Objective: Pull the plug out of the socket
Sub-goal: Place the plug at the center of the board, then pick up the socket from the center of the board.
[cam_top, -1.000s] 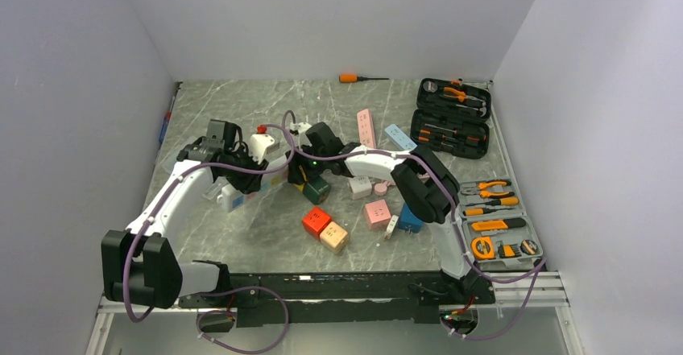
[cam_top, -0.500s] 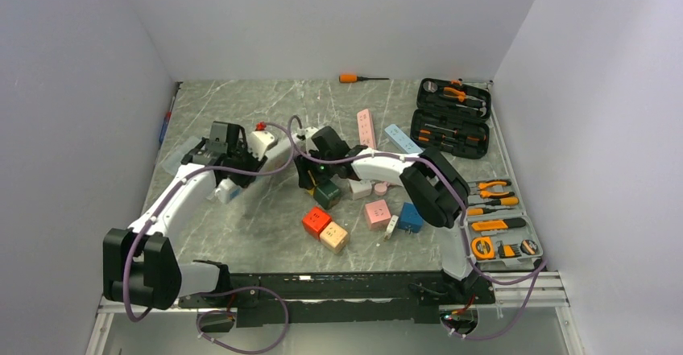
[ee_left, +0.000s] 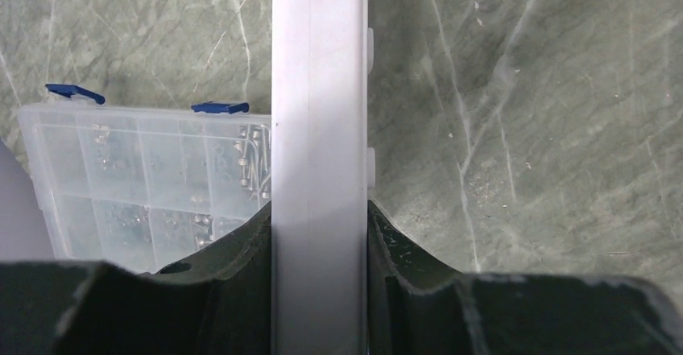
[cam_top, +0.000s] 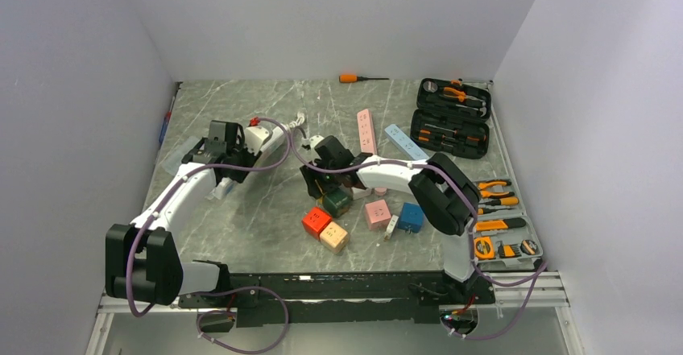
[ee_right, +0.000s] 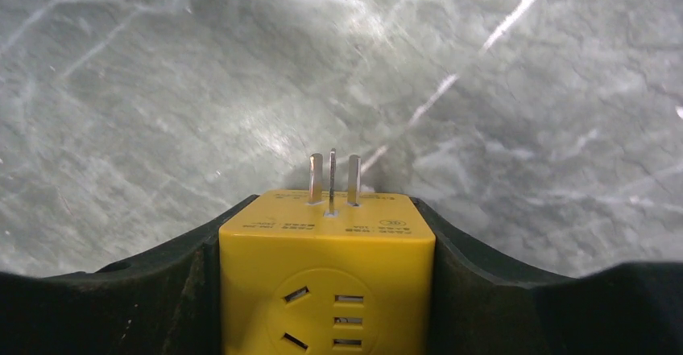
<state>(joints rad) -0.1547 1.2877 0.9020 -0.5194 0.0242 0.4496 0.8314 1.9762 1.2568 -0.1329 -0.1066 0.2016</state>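
Note:
My left gripper [ee_left: 320, 238] is shut on a long white power strip [ee_left: 320, 113], the socket, held across its width well above the marble table. In the top view the strip [cam_top: 259, 138] sits at the left gripper [cam_top: 232, 160], left of centre. My right gripper [ee_right: 326, 238] is shut on a yellow cube plug [ee_right: 326, 278]. Its metal prongs [ee_right: 331, 179] are bare and point at the table, clear of the strip. In the top view the right gripper [cam_top: 318, 179] is at the centre, apart from the strip, and the yellow cube is hidden under it.
A clear screw organiser [ee_left: 137, 178] lies left of the strip. A dark green cube [cam_top: 336, 202], red [cam_top: 316, 220], peach [cam_top: 334, 237], pink [cam_top: 376, 212] and blue [cam_top: 410, 216] cubes lie near the right gripper. Pink [cam_top: 366, 128] and light blue [cam_top: 400, 139] strips, and tool cases [cam_top: 451, 117], lie at the right.
The grippers have drawn apart. The left carried the white strip back and left, the right carried the yellow plug right and nearer. The plug has come out of the strip.

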